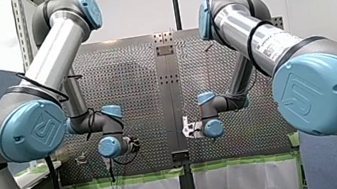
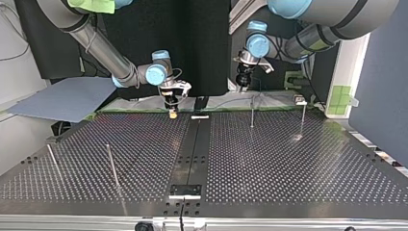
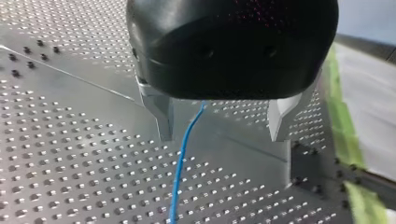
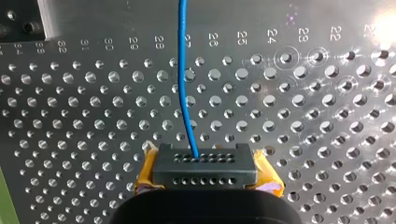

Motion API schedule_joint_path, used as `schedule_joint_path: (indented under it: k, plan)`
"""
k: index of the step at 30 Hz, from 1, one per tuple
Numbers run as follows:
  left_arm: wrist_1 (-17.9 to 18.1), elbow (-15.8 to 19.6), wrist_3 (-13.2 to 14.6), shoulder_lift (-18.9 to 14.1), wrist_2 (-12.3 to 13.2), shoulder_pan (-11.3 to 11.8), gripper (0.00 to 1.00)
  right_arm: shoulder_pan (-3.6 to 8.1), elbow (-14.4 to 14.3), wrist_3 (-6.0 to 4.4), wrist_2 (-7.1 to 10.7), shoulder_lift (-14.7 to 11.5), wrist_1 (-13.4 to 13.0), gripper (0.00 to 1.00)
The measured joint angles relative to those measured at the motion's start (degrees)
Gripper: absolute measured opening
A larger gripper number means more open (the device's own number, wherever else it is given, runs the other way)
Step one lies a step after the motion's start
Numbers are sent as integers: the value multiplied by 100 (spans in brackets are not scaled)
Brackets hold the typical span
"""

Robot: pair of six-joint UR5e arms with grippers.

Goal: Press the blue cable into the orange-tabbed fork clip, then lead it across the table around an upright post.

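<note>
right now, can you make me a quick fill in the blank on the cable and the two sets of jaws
The cable is ___ in colour. The left jaws stand ___, with the cable running between them. The right jaws, with yellow pads, are ___ on the cable. The table is covered in small ___.
Missing words: blue; open; shut; holes.
</note>
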State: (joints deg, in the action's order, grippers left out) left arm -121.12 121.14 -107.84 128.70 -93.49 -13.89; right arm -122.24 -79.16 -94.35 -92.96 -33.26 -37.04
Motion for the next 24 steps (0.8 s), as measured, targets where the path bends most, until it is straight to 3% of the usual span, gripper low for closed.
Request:
schedule_joint_path:
  k: [7,24]
  plan:
    - [28,-164,7,6,-200,-64,100,-5,0,3,10,0,-3,0]
    - [-188,-640,-25,147,-213,-148,100,-1,0,-13,17,7,-15,0]
